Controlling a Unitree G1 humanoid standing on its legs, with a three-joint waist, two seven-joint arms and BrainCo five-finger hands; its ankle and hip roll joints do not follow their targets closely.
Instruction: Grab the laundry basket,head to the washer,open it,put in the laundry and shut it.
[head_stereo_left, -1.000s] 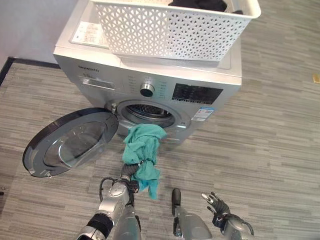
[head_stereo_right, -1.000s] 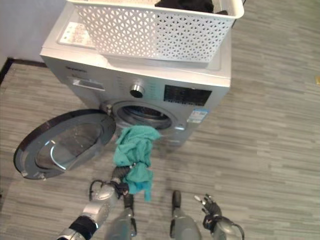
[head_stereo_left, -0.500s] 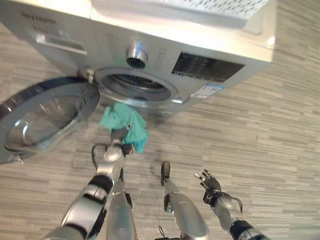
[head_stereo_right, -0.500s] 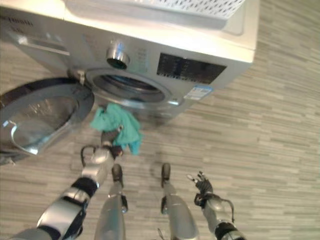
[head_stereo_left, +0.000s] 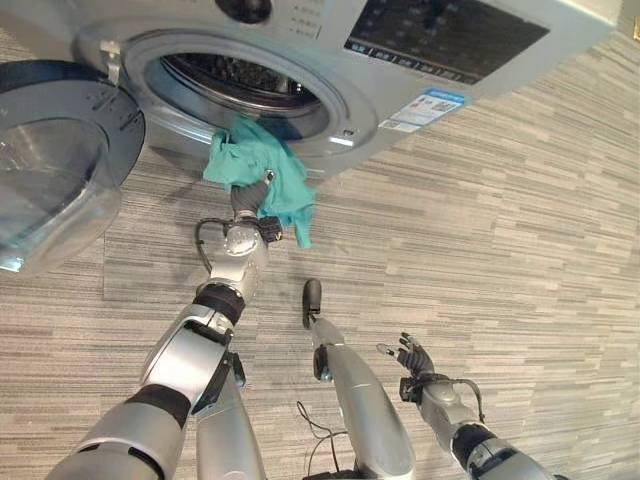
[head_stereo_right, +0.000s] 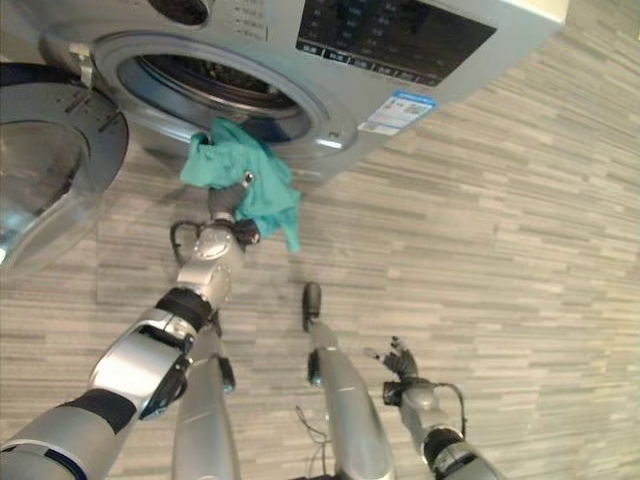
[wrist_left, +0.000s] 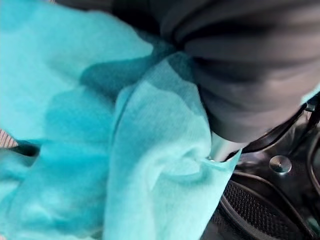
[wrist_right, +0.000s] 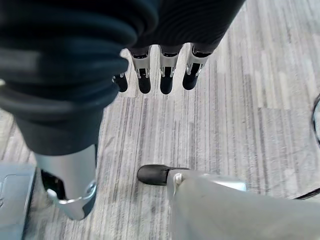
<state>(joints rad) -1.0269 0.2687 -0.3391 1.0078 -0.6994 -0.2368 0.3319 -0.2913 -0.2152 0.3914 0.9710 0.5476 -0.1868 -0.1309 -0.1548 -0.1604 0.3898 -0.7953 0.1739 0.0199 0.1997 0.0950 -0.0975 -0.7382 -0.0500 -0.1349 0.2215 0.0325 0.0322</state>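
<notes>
Grey wood-grain flooring (head_stereo_left: 520, 200) runs under one silver front-loading washer (head_stereo_left: 330, 40), whose round door (head_stereo_left: 50, 160) stands swung wide to the robot's left. Its dark display panel (head_stereo_left: 445, 35) carries rows of small print too fine to read, and a white and blue sticker (head_stereo_left: 425, 110) sits just below it. A perforated wall and a round metal stud can be made out inside the dark drum (head_stereo_left: 240, 85) itself. One teal cloth (head_stereo_left: 255, 170) hangs at the lower rim of the drum opening, bunched in the left hand (head_stereo_left: 245, 205), whose fingers are clamped round it. The right hand (head_stereo_left: 415, 360) hovers low over the floor, well apart from the washer, fingers (wrist_right: 167, 75) relaxed and holding nothing.
</notes>
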